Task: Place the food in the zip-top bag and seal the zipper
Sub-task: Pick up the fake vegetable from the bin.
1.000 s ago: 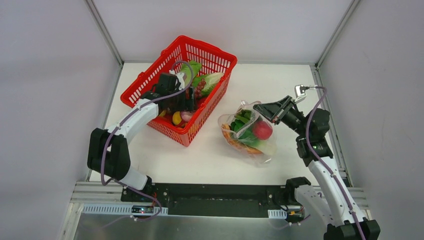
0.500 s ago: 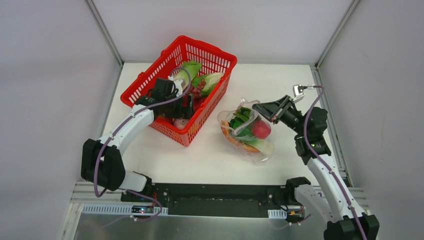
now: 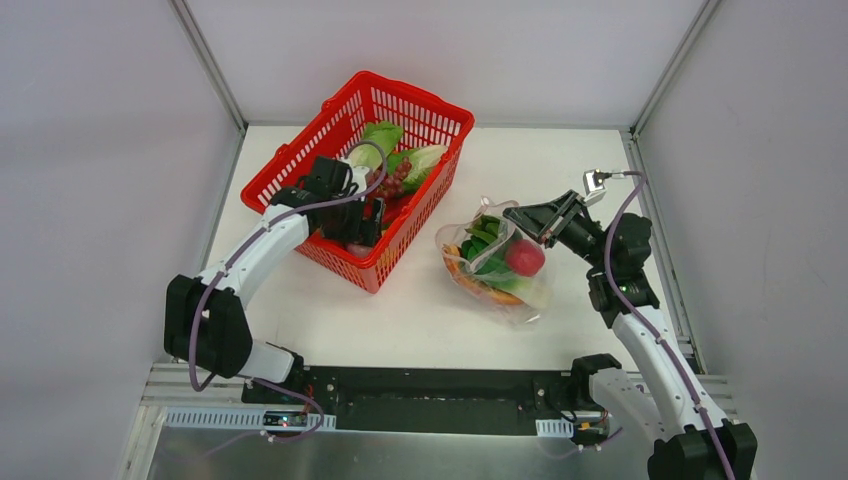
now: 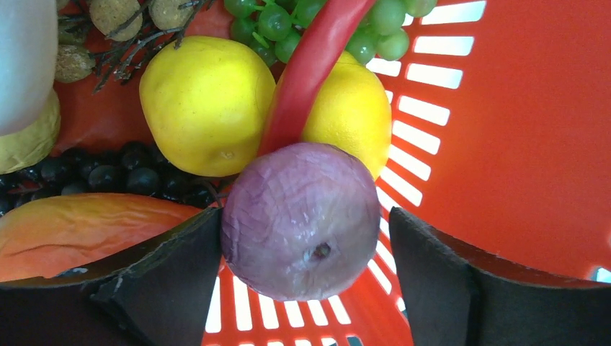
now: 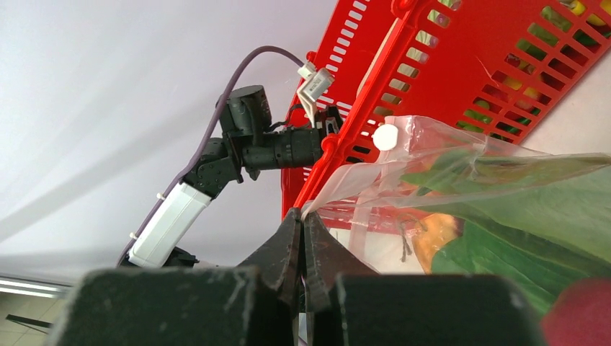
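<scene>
Left gripper (image 4: 302,254) is hanging inside the basket (image 4: 519,144), fingers spread and straddling a purple onion (image 4: 300,220). The left pad appears to be touching the onion; the right pad is standing off with a gap. A lemon (image 4: 205,101) is lying just beyond the onion, with a second one beside it.

Right gripper (image 5: 303,225) is pressing shut on the mouth edge of the bag (image 5: 461,166), next to the zipper (image 5: 357,213), and is holding that edge up off the table (image 3: 560,160).

Key relation: the bag is lying right of the basket, well apart from the left gripper. Its long axis is running far-left to near-right, with the mouth facing the basket. The left arm is the nearer one to the basket food, so I judge any carry will be going rightward to the mouth. The bag is already holding greens, a red round piece and something orange.

Unclear: in the top view the wrist and cable are covering the left fingers. How far the mouth is gaping cannot be read. The right wrist view is cutting off the bag's far end.
</scene>
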`<state>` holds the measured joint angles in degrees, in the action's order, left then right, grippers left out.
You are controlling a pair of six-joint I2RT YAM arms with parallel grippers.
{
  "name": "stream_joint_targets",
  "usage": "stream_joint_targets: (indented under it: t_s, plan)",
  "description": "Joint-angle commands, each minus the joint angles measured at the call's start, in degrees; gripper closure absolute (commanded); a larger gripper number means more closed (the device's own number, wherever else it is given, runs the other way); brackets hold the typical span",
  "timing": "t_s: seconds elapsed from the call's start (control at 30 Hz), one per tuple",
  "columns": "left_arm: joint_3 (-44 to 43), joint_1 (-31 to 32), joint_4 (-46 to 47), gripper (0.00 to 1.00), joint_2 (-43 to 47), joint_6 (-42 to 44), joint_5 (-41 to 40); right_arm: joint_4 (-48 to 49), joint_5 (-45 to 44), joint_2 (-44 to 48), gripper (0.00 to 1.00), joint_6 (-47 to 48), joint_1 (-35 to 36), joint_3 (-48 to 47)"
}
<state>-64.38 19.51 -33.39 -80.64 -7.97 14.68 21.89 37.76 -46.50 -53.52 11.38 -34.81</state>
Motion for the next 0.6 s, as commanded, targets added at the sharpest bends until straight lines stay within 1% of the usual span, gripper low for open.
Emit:
stream_joint_targets:
  t_s: [0.0, 0.1, 0.13, 0.2, 0.27, 0.4, 0.47, 0.57]
  plan:
    - [-1.53, 0.27, -1.93, 0.19, -2.04, 1.51, -0.2, 5.23, 0.03, 1.21, 1.0, -0.59, -0.23, -0.31]
    - [-1.61, 0.27, -2.55, 0.2, -2.23, 1.55, -0.35, 5.18, -0.25, 1.5, 1.0, -0.63, -0.2, -0.09]
    - [-1.45, 0.27, -2.44, 0.26, -1.79, 1.66, -0.33, 5.18, -0.23, 1.41, 1.0, -0.65, -0.21, -0.04]
    - [-1.19, 0.27, -2.22, 0.45, -0.53, 1.72, -0.32, 5.18, -0.15, 1.41, 1.0, -0.74, -0.21, -0.08]
    - [-1.38, 0.27, -2.63, 0.53, 0.73, 1.57, -0.89, 5.18, -0.17, 1.33, 1.0, -0.77, -0.26, -0.17]
    - [-1.69, 0.27, -2.67, 0.61, 5.23, 1.55, -1.36, 5.19, -0.23, 1.37, 1.0, -0.82, -0.22, -0.34]
    - [-1.5, 0.27, -1.85, 0.63, 9.29, 0.94, -1.82, 5.18, -0.31, 1.49, 1.0, -0.93, -0.21, -0.26]
    - [-0.93, 0.27, 1.19, 0.63, 14.82, -0.59, -1.54, 5.27, -0.4, 1.54, 1.0, -0.99, -0.16, -0.17]
